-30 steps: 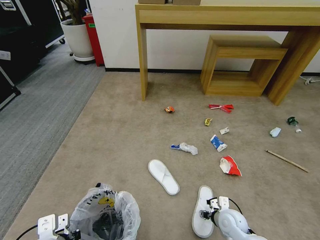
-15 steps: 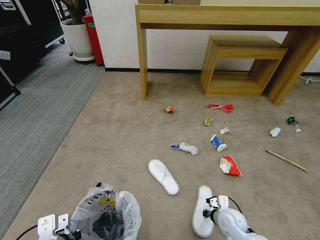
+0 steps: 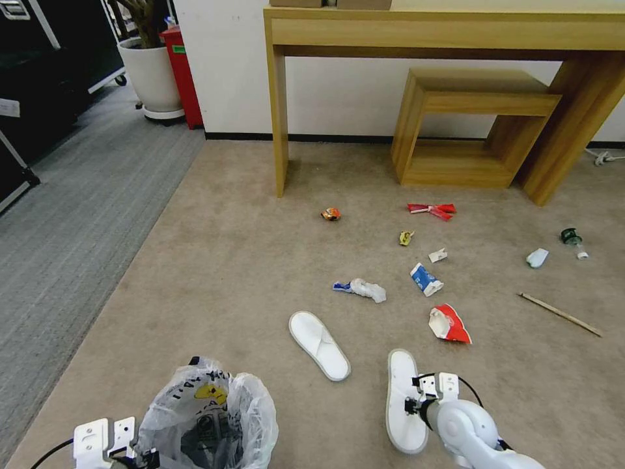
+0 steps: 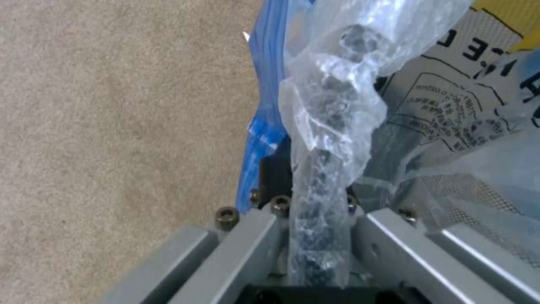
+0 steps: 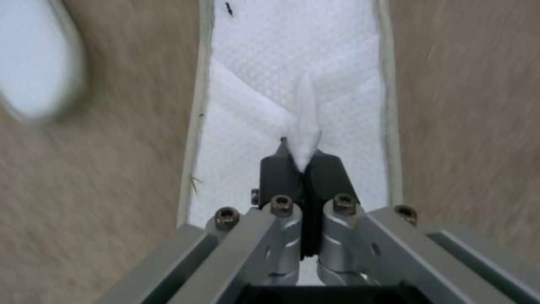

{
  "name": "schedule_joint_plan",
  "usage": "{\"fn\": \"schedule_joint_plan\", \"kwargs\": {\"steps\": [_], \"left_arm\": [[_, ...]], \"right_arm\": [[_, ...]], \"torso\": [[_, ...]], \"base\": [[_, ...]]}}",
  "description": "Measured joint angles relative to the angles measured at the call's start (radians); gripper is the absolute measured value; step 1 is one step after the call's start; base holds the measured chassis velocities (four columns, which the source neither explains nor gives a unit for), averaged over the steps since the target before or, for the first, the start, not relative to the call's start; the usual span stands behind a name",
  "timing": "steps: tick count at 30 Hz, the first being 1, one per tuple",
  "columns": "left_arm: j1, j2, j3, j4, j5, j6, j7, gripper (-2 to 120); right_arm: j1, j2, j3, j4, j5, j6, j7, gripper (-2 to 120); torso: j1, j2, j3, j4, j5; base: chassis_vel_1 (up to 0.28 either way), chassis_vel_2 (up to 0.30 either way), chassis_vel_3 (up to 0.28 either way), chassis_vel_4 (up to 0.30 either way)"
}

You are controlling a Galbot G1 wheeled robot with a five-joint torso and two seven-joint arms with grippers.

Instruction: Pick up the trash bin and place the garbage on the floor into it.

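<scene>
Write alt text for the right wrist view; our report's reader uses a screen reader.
The right gripper, fingers shut, pinches a fold of a white slipper's strap over beige carpet.

Being cut off by the head view's lower edge: the trash bin [image 3: 208, 423], its base out of sight, and the right arm behind its end effector [image 3: 411, 405]. Being hidden inside the crinkly bag [image 4: 329, 126] in the left wrist view: the left end effector's [image 4: 318, 236] fingertips, so their closure cannot be told. Smearing into a white blur at the right wrist view's edge: the second slipper [image 5: 33, 80]. Staying too small to identify: a yellow scrap [image 3: 406, 238].
</scene>
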Motion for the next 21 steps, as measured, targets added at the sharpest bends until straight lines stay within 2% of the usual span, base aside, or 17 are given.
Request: {"fn": "schedule_joint_plan", "kwargs": {"steps": [4, 6, 7, 8, 10, 11, 12, 13, 14, 16, 17, 21], "left_arm": [[0.002, -0.004, 0.0, -0.001, 0.002, 0.0, 0.0, 0], [0.003, -0.007, -0.001, -0.008, 0.002, 0.0, -0.001, 0], [0.003, -0.007, -0.001, -0.008, 0.002, 0.0, -0.001, 0], [0.005, -0.007, -0.002, -0.011, 0.002, 0.0, -0.001, 0], [0.011, -0.004, -0.01, -0.02, 0.001, -0.001, -0.001, 0], [0.011, -0.004, -0.01, -0.02, 0.001, -0.001, -0.001, 0], [0.015, -0.001, -0.015, -0.025, -0.002, -0.001, -0.002, 0], [0.015, -0.001, -0.015, -0.025, -0.002, -0.001, -0.002, 0], [0.017, 0.002, -0.021, -0.031, -0.01, -0.001, -0.006, 0], [0.021, 0.009, -0.029, -0.039, -0.019, -0.001, -0.008, 0], [0.021, 0.009, -0.029, -0.039, -0.019, -0.001, -0.008, 0], [0.027, 0.018, -0.046, -0.053, -0.036, -0.001, -0.016, 0]], "right_arm": [[-0.019, -0.018, 0.049, 0.066, -0.019, 0.018, -0.024, 0], [-0.027, -0.028, 0.086, 0.104, -0.057, 0.083, -0.105, 0], [-0.027, -0.028, 0.086, 0.104, -0.057, 0.083, -0.105, 0], [-0.028, -0.031, 0.102, 0.113, -0.089, 0.151, -0.182, 0], [-0.025, -0.032, 0.127, 0.109, -0.187, 0.364, -0.414, 0], [-0.025, -0.032, 0.127, 0.109, -0.187, 0.364, -0.414, 0], [-0.019, -0.034, 0.139, 0.106, -0.247, 0.471, -0.54, 0], [-0.019, -0.034, 0.139, 0.106, -0.247, 0.471, -0.54, 0], [-0.017, -0.038, 0.146, 0.114, -0.264, 0.54, -0.63, 0], [-0.016, -0.042, 0.146, 0.138, -0.257, 0.614, -0.702, 0], [-0.016, -0.042, 0.146, 0.138, -0.257, 0.614, -0.702, 0], [-0.022, -0.044, 0.133, 0.154, -0.301, 0.725, -0.798, 0]], "torso": [[0.0, 0.0, 0.0, 0.0, 0.0], [0.0, 0.0, 0.0, -0.0001, -0.0001], [0.0, 0.0, 0.0, -0.0001, -0.0001], [0.0, 0.0, 0.0, -0.0001, -0.0001], [0.0, 0.0, 0.0, 0.0001, 0.0001], [0.0, 0.0, 0.0, 0.0001, 0.0001], [0.0, 0.0, 0.0, 0.0002, 0.0003], [0.0, 0.0, 0.0, 0.0002, 0.0003], [0.0, 0.0, 0.0, 0.0002, 0.0], [0.0, 0.0, 0.0, 0.0002, 0.0001], [0.0, 0.0, 0.0, 0.0002, 0.0001], [0.0, 0.0, 0.0, 0.0002, 0.0001]], "base": [[0.0, 0.0, 0.0, 0.0], [0.0, 0.0, 0.0, 0.0], [0.0, 0.0, 0.0, 0.0], [0.0, 0.0, 0.0, 0.0], [0.0, 0.0, 0.0, 0.0], [0.0, 0.0, 0.0, 0.0], [0.0, 0.0, 0.0, 0.0], [0.0, 0.0, 0.0, 0.0], [0.0, 0.0, 0.0, 0.0], [0.0, 0.0, 0.0, 0.0], [0.0, 0.0, 0.0, 0.0], [0.0, 0.0, 0.0, 0.0]]}}
